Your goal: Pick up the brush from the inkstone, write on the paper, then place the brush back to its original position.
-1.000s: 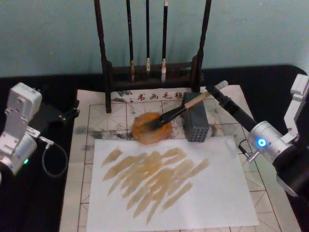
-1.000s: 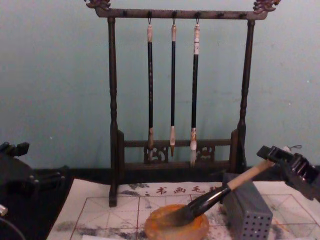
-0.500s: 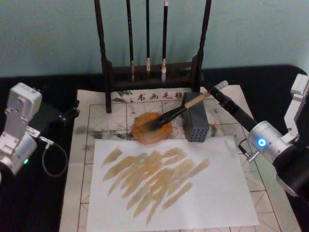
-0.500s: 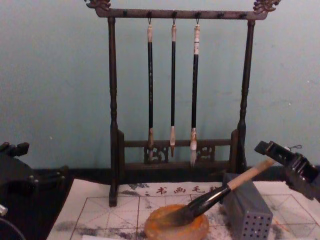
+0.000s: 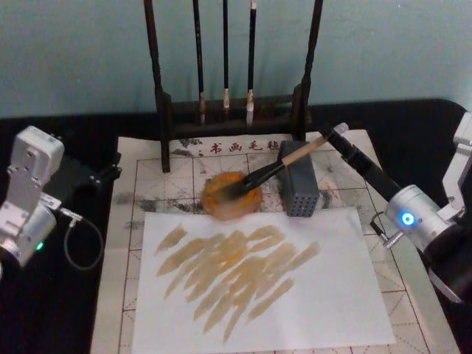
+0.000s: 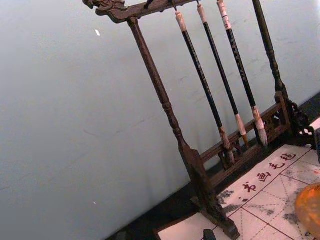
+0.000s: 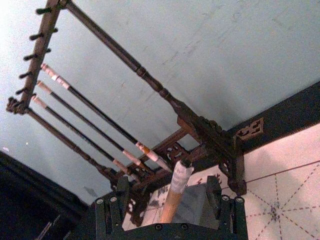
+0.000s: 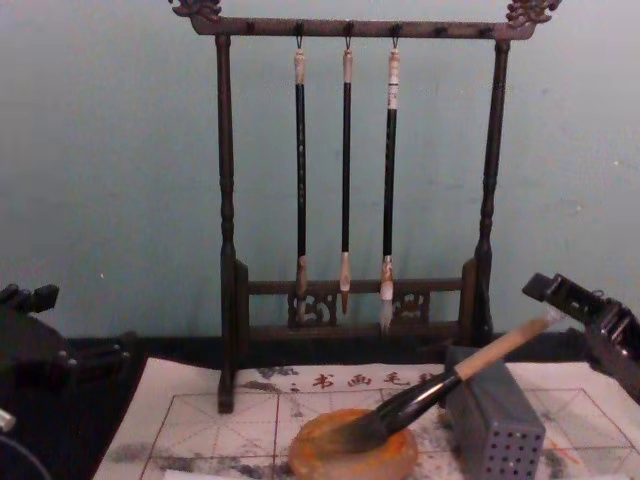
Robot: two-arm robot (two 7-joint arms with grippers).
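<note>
One brush (image 5: 276,165) leans with its tip in the one inkstone (image 5: 231,195), its handle propped on one grey block (image 5: 299,187). The right gripper (image 5: 340,137), jaws parted and empty, sits just behind the brush's end. Three thin brushes (image 5: 225,55) hang beyond it. The left gripper (image 5: 109,173) is parked far across.

Right claw (image 5: 341,135) open, reaching forward; left claw (image 5: 110,171) parked at left.

Dim, even indoor light with soft, faint shadows; all views slightly blurred and grainy, perhaps worst at the edges.
</note>
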